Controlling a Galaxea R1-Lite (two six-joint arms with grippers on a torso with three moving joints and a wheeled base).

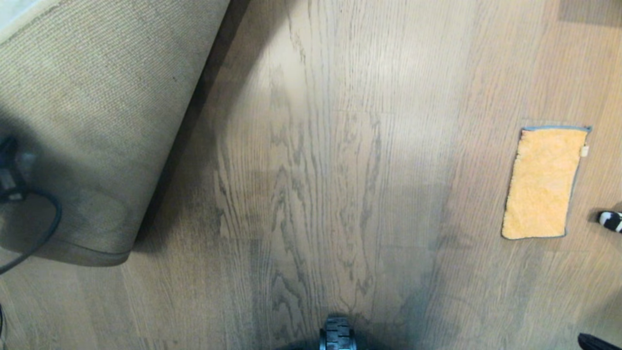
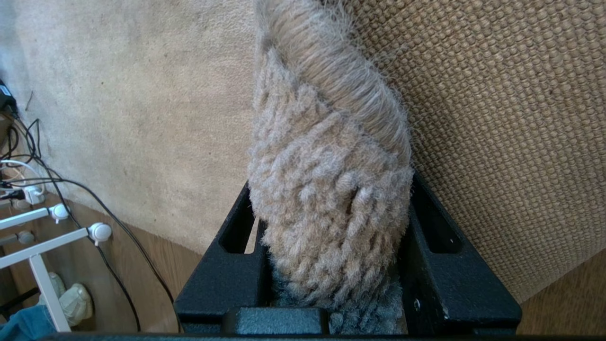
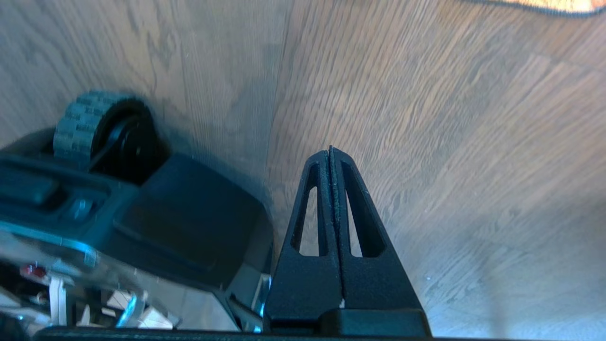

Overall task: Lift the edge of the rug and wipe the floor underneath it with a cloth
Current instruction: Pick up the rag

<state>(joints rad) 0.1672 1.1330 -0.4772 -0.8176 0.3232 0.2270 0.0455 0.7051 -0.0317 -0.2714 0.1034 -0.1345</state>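
L end effector (image 2: 331, 265) clamps rug edge (image 2: 331, 189); R end effector (image 3: 330, 156) closed, empty, nearer cloth (image 1: 543, 182), long axis fore-aft.

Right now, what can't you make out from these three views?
- Left gripper fingertips: left wrist view, buried behind the rug edge they clamp.
- Cloth: right wrist view shows only a sliver, cut off by the frame edge.
- Right gripper, shut and empty: all but the fingertips outside the head view.
- Striped object beside the cloth: cut off by the head view's edge, unidentifiable.
- Robot base: right wrist view, blurred.
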